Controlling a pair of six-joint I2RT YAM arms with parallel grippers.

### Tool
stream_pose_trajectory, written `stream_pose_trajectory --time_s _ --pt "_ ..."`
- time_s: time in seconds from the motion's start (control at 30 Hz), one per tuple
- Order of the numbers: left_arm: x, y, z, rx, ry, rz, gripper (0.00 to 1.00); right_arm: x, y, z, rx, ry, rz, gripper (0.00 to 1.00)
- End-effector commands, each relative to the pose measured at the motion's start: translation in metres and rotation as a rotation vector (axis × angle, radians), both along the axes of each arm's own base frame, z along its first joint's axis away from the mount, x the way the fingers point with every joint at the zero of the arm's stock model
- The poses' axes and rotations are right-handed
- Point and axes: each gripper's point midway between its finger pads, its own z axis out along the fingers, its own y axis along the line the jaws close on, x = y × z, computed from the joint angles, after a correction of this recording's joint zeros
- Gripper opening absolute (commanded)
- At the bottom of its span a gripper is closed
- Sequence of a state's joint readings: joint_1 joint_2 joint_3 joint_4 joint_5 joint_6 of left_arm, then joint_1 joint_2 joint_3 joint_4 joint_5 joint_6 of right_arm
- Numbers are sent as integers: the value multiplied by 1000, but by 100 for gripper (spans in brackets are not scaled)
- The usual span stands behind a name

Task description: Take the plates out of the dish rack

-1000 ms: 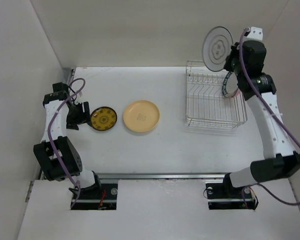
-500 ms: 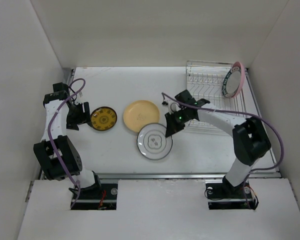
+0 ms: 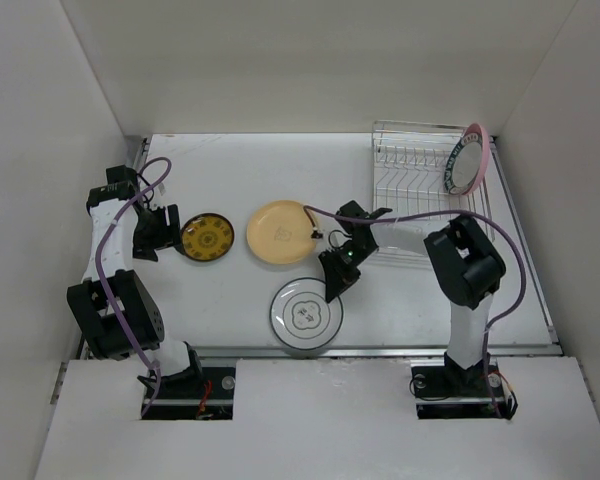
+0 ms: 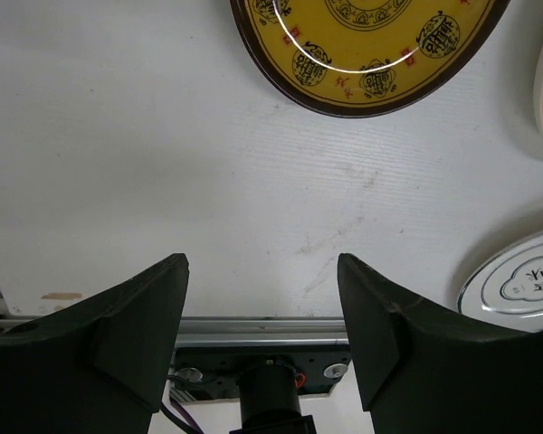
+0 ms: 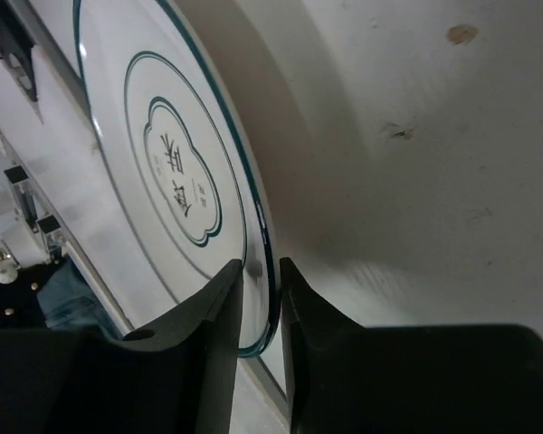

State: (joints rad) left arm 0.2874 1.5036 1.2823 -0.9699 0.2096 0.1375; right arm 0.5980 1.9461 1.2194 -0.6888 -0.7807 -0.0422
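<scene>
My right gripper (image 3: 332,283) is opening at the rim of the white dark-rimmed plate (image 3: 305,315), low over the table near the front edge; the right wrist view shows its rim (image 5: 259,262) between the jaws. The silver wire dish rack (image 3: 425,215) stands at the right and holds the pink plate (image 3: 478,160) and the white plate with teal lettered rim (image 3: 462,168) at its far right end. The yellow-and-black plate (image 3: 207,238) and the tan plate (image 3: 282,233) lie flat on the table. My left gripper (image 3: 160,232) is open, just left of the yellow-and-black plate (image 4: 371,45).
White walls enclose the table on the left, back and right. A metal rail (image 3: 380,352) runs along the front edge. The right arm's cable (image 3: 400,215) trails across the rack's front.
My right gripper has carried the white dark-rimmed plate from above the rack down over the table, then nearer the front edge. The left arm has not moved.
</scene>
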Motion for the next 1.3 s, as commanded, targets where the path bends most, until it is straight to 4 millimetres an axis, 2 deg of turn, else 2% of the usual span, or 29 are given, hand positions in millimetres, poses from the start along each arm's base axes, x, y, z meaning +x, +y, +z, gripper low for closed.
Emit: stream_pose_trajectory --time_s 0.0,0.1,0.17,0.2,0.27,0.3,0.33,0.37,0.4,0.47,0.5,0.53,0.57,0.6,0.67,0.7,0.73,0.77,0.8,0.83,0.87,0.9,0.93,0.97,1.07,1.17,1.2,1.27 --pt "-9 -4 -1 -15 25 -18 64 19 12 11 30 -75 0 30" --pt "-9 -4 -1 -15 25 -18 64 27 11 15 1 -113 -29 44" --pt "-9 -4 -1 -15 25 -18 64 35 6 17 -40 -159 -56 50" --pt "-9 -4 -1 -15 25 -18 64 39 5 29 -43 -191 -74 55" --pt "-9 -4 -1 -15 25 -18 64 50 -3 38 -99 -259 -111 59" --pt "-9 -4 -1 -15 25 -18 64 58 -3 59 -96 -316 -141 63" --pt "-9 -4 -1 -15 25 -18 64 61 -9 69 -128 -338 -168 68" --pt "-9 -4 -1 -15 25 -18 64 73 -20 77 -184 -410 -203 70" --pt "-9 -4 -1 -15 25 -18 64 85 -20 100 -186 -474 -240 72" --pt "-9 -4 -1 -15 25 -18 64 95 -33 141 -204 -584 -305 78" --pt "-8 -6 -1 -24 23 -20 64 111 -50 158 -258 -673 -373 80" --pt "-8 -6 -3 -26 32 -20 64 124 -62 197 -239 -779 -450 82" --pt "-8 -6 -3 -27 32 -20 64 137 -74 218 -250 -854 -529 89" --pt "-8 -6 -3 -27 32 -20 64 161 -110 239 -342 -955 -684 91" --pt "-8 -7 -3 -36 29 -23 64 186 -144 277 -352 -1066 -866 93" --pt "-8 -7 -3 -37 29 -23 64 196 -162 287 -369 -1090 -947 93" --pt "-8 -7 -3 -37 29 -23 64 212 -199 289 -433 -1092 -1057 91" --pt "-8 -7 -3 -34 28 -31 64 222 -214 295 -446 -1098 -1101 91" --pt "-8 -7 -3 -34 28 -32 64 239 -227 279 -493 -1061 -1128 89" --pt "-8 -7 -3 -34 28 -32 64 251 -254 272 -533 -1029 -1183 87" --pt "-10 -8 -3 -34 26 -32 64 261 -264 280 -536 -1028 -1223 84" --pt "-10 -8 -3 -34 26 -32 64 272 -276 262 -592 -986 -1252 80" --pt "-10 -8 -3 -34 26 -32 64 276 -287 262 -622 -986 -1288 79" --pt "-10 -8 -3 -34 26 -32 64 273 -309 264 -694 -1000 -1344 79" --pt "-10 -9 -2 -42 23 -34 64 278 -336 272 -751 -1061 -1462 79" --pt "-10 -9 -2 -42 23 -34 64 281 -350 275 -745 -1091 -1518 75" --pt "-9 -10 -5 -52 30 -44 64 287 -362 264 -778 -1068 -1525 75" --pt "-9 -10 -5 -52 30 -44 64 292 -371 254 -804 -1049 -1530 72"
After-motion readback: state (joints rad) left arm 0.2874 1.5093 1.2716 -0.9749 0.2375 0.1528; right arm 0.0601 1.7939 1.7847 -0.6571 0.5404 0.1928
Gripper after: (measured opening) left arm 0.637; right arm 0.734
